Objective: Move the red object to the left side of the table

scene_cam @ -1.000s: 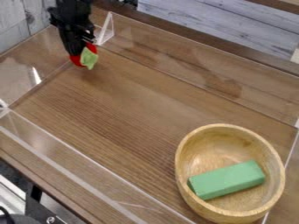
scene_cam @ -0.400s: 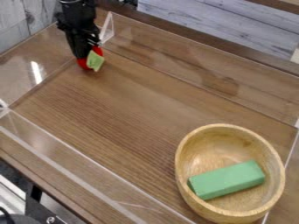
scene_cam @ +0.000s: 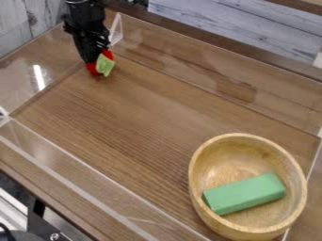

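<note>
View: camera, the only one; looks down across the table (scene_cam: pixel 151 122) from one long side.
Landmark: wooden bowl (scene_cam: pixel 250 155), at the near right of the view.
Gripper (scene_cam: pixel 92 58): far across the table from the bowl, at the upper left of the view, pointing straight down.
Gripper state: jaws closed as far as the object lets them, pinching the red object (scene_cam: pixel 101 66).
Red object: directly under the fingertips, not off to either side; its green leaf sticks out on the side toward the bowl.
Height of object: at or just above the tabletop; I cannot tell whether it touches.
Key relation: object and gripper are already well away from the bowl, close to the clear wall (scene_cam: pixel 32 61) on that end. By my reading, what remains is a short lowering and a release, no sideways travel.
Long axis: object is roundish; no clear long axis.
Other item: green block (scene_cam: pixel 246 194) lies inside the bowl, apart from the task.
Hidden: the fingertips cover the top of the red object; the arm is cut off by the upper edge.
Hard to make out: the clear walls show only as glints.
</note>
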{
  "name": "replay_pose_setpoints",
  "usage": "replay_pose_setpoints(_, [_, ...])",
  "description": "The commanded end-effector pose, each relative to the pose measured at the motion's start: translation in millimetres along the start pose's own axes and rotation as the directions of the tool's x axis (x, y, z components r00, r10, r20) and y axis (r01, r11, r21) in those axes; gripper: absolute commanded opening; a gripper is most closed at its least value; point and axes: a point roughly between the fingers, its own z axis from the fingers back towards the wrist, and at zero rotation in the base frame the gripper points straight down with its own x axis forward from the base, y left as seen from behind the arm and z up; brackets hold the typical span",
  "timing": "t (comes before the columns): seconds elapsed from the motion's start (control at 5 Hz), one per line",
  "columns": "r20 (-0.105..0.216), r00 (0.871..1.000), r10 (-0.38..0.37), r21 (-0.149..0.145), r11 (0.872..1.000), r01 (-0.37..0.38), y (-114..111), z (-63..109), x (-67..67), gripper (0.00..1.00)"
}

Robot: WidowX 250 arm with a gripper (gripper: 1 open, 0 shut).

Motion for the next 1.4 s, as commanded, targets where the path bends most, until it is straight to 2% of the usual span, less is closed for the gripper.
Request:
replay_pose_setpoints(0.0, [0.049,0.999,0.005,0.021,1.0,-0.006,5,15.9,10.4,0.0])
replay_pose_setpoints(0.4, [0.05,0.998,0.026,-0.005,1.0,-0.026,7,12.3,11.7,0.0])
replay_pose_setpoints(0.6, [0.044,0.999,0.033,-0.02,0.999,-0.032,5,14.0,13.4,1.0])
replay_pose_setpoints(0.8, [0.039,0.998,0.043,-0.037,0.998,-0.042,3,16.5,14.8,1.0])
replay_pose_setpoints(1.2, [0.081,0.995,0.062,-0.064,0.996,-0.057,-11,36.9,21.2,1.0])
